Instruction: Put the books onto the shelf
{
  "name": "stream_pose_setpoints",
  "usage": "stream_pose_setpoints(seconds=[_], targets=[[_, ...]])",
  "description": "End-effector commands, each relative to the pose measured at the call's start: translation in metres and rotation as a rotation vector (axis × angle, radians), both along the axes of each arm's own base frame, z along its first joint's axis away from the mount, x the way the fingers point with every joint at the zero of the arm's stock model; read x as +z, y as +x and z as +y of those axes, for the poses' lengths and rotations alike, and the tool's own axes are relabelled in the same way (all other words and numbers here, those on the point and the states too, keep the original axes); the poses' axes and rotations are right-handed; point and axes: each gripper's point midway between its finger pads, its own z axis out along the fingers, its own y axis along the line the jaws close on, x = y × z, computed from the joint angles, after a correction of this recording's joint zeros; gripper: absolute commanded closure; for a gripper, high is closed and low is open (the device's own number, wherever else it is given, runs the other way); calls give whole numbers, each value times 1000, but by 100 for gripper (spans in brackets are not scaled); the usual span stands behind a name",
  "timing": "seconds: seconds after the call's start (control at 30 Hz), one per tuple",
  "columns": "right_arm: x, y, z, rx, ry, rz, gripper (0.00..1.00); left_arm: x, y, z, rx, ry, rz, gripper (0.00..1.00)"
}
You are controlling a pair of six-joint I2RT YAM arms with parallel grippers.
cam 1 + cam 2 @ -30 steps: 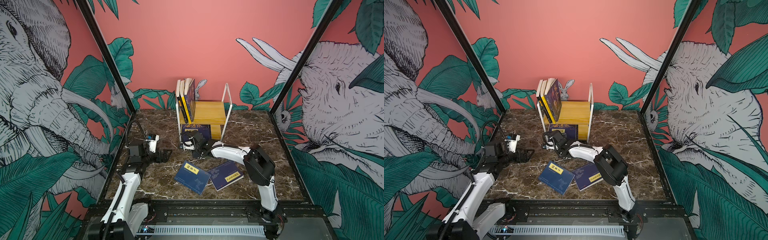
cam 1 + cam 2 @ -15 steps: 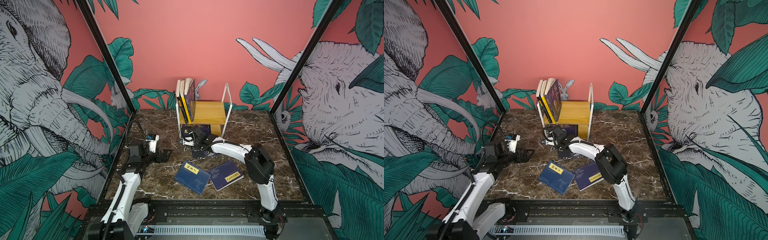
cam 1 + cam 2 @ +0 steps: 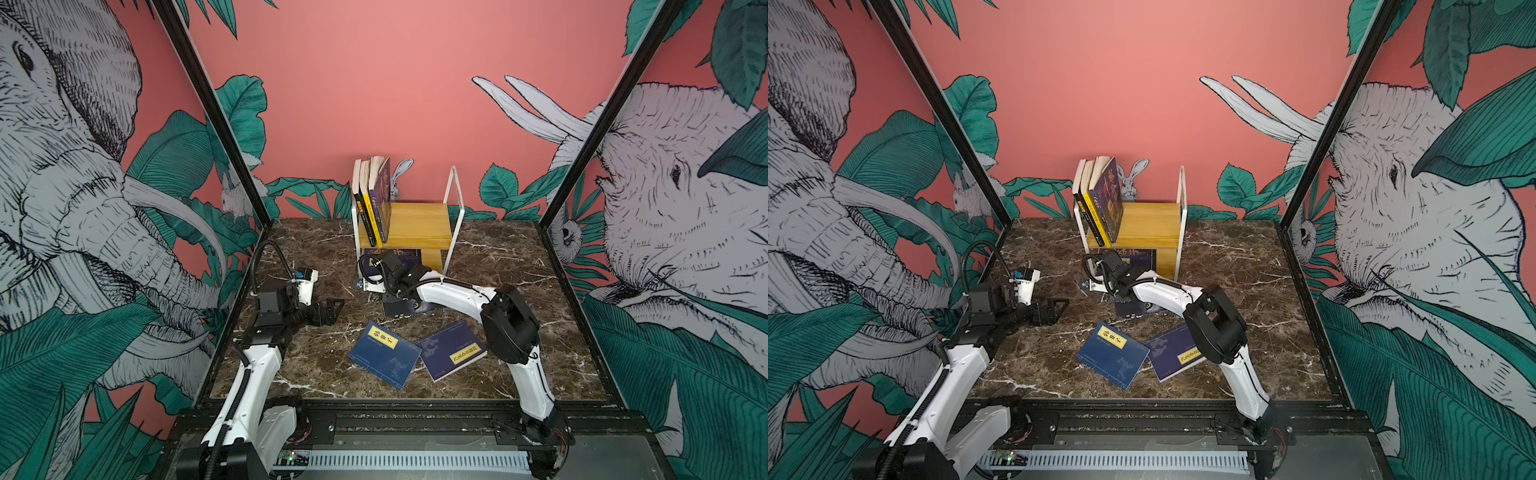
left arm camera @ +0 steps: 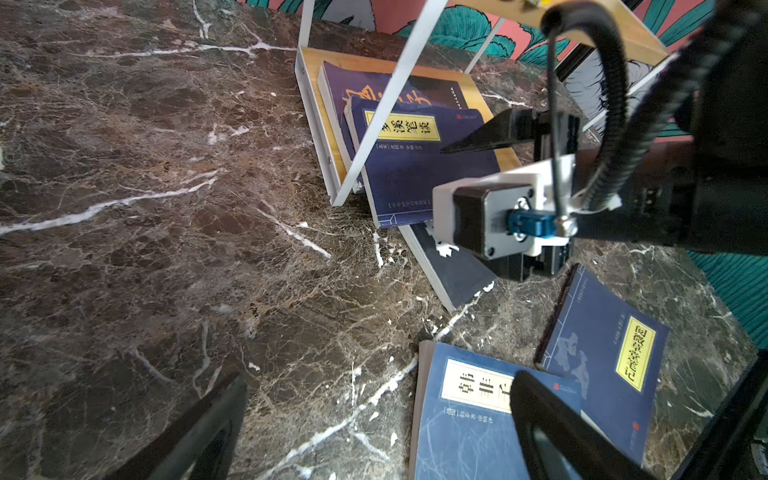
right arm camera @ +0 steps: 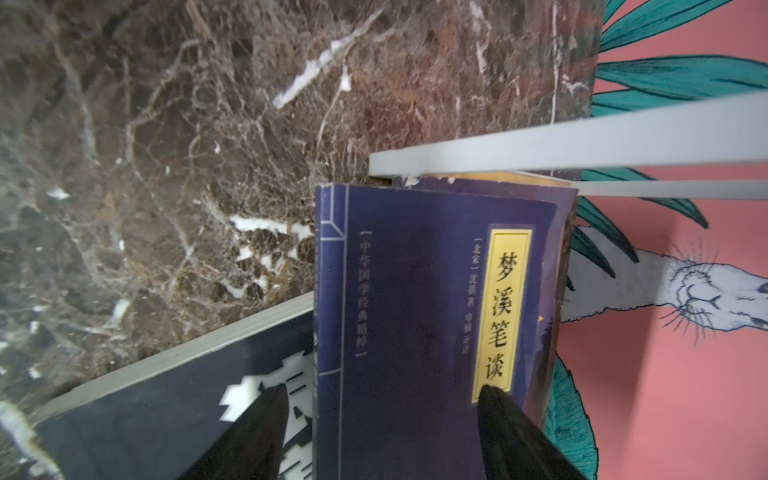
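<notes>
On the shelf [image 3: 419, 220], three books [image 3: 374, 195] stand upright at the left end of the top board. A navy book [image 4: 361, 83] lies on the lower board. A second navy book with a yellow label [image 5: 415, 311] slopes out of that tier onto a black book with white characters [image 5: 166, 407] lying on the table. My right gripper [image 5: 382, 399] hovers open over these two, one finger [image 4: 490, 135] above the navy cover. Two more navy books [image 3: 384, 353] [image 3: 451, 351] lie flat near the front. My left gripper [image 4: 378, 380] is open and holds nothing, left of them.
The marble table [image 3: 316, 245] is closed in by black corner posts and patterned walls. The shelf's white end loops [image 3: 453, 195] rise above the top board. A black rail [image 3: 415, 415] runs along the front edge.
My right gripper has moved a little toward the shelf's lower tier, and its jaws have narrowed slightly. The left arm has not moved.
</notes>
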Motion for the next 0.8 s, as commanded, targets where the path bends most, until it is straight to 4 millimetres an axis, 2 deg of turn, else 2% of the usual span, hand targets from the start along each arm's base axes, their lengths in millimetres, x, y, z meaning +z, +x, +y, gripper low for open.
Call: stream_pose_setpoints(seconds=[0.0, 0.2, 0.63, 0.77], targets=[[-7, 3, -3, -15, -20, 23, 27, -1, -1, -1, -13, 2, -3, 1], [-6, 21, -7, -56, -41, -32, 31, -2, 0, -2, -15, 0, 2, 1], [2, 39, -10, -88, -28, -71, 43, -6, -1, -2, -16, 3, 2, 1], [6, 42, -6, -81, -16, -80, 44, -4, 0, -1, -16, 5, -3, 1]])
